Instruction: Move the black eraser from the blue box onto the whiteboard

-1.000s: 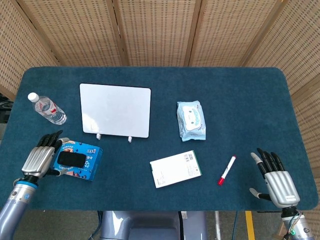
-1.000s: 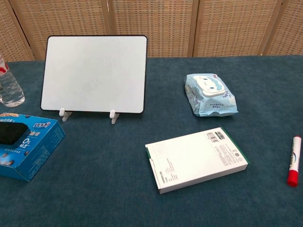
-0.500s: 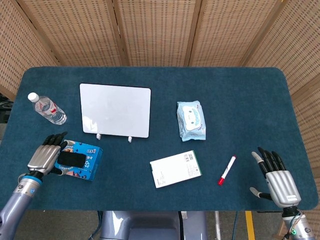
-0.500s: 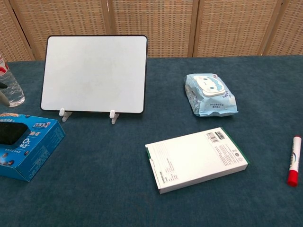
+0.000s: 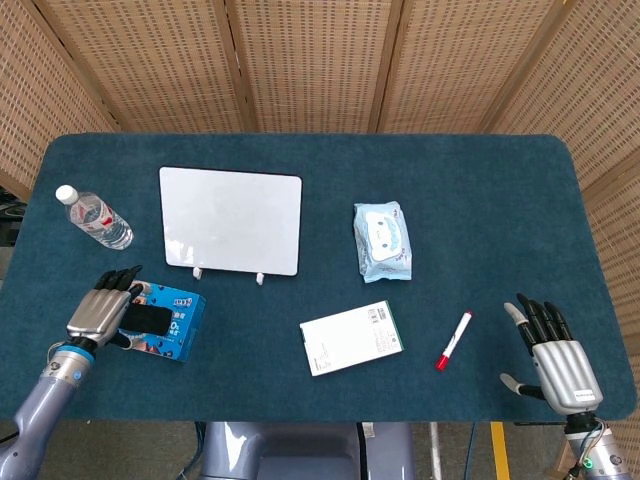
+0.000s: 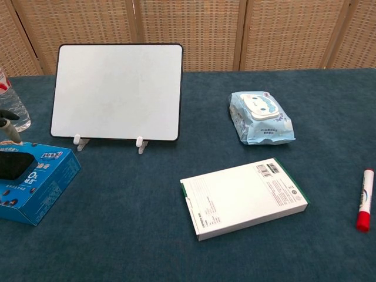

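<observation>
1. Since the earlier frames, the left robot hand point(image 5: 98, 313) has crept rightward over the near-left end of the blue box point(image 5: 172, 322); its dark fingertips point(image 6: 6, 123) now poke into the chest view's left edge.
2. Farthest left, a water bottle point(image 5: 95, 218) stands on the blue worktop point(image 5: 470, 200), clear of the reach.
3. That left robot hand hangs over the box with fingers extended and slightly spread, gripping nothing, seemingly lining up on the black eraser point(image 5: 148, 319).
4. Task's black eraser lies on top of the blue box, not yet lifted.
5. Behind the box, the whiteboard point(image 5: 231, 220) stands tilted on small feet, its face bare, which suits it as the eraser's destination.
6. Further right sit a white carton point(image 5: 351, 337), a wet-wipes pack point(image 5: 382, 241) and a red marker point(image 5: 454, 340), all apart from each other.
7. Far right, the right robot hand point(image 5: 555, 358) rests near the worktop's edge, fingers splayed and empty, likely parked out of the way.
</observation>
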You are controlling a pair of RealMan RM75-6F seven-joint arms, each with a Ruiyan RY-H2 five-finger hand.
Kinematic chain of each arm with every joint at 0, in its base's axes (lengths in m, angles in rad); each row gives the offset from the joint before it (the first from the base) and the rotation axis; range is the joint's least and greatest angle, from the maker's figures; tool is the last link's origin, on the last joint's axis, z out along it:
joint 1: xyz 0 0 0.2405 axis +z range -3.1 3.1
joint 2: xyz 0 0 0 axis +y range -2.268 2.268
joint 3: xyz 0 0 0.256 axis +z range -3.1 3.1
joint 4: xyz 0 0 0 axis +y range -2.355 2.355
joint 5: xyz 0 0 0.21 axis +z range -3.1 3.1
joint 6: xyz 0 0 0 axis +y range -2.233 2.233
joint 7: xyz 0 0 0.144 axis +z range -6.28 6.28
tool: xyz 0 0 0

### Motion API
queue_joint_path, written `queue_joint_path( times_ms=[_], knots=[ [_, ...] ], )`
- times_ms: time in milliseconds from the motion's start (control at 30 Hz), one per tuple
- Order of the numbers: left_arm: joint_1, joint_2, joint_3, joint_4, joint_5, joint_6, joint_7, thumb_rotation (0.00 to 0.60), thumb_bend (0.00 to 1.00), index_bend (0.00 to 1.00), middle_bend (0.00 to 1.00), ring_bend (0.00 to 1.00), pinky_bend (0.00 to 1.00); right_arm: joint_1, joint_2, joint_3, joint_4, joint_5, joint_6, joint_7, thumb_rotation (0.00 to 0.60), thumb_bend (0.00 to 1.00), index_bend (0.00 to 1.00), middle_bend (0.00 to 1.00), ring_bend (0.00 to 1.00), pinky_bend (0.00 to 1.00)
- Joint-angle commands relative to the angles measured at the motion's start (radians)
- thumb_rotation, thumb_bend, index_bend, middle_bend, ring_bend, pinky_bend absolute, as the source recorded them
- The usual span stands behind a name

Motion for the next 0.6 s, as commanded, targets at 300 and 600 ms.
queue_joint_path(
  times_ms=[300, 600],
  knots=[
    [-0.027, -0.030, 0.011, -0.001, -0.031, 0.005, 0.015, 0.600, 0.15, 0.28, 0.00, 0.00, 0.00, -0.001, 0.003, 0.001, 0.001, -0.001, 0.004, 0.009, 0.600, 0.05, 0.00, 0.00, 0.00, 0.00],
    [-0.033, -0.037, 0.023, -0.001, -0.039, 0.015, 0.009, 0.600, 0.26, 0.34, 0.00, 0.00, 0.00, -0.002, 0.003, 0.000, 0.001, -0.003, 0.006, 0.009, 0.600, 0.05, 0.00, 0.00, 0.00, 0.00]
  ],
)
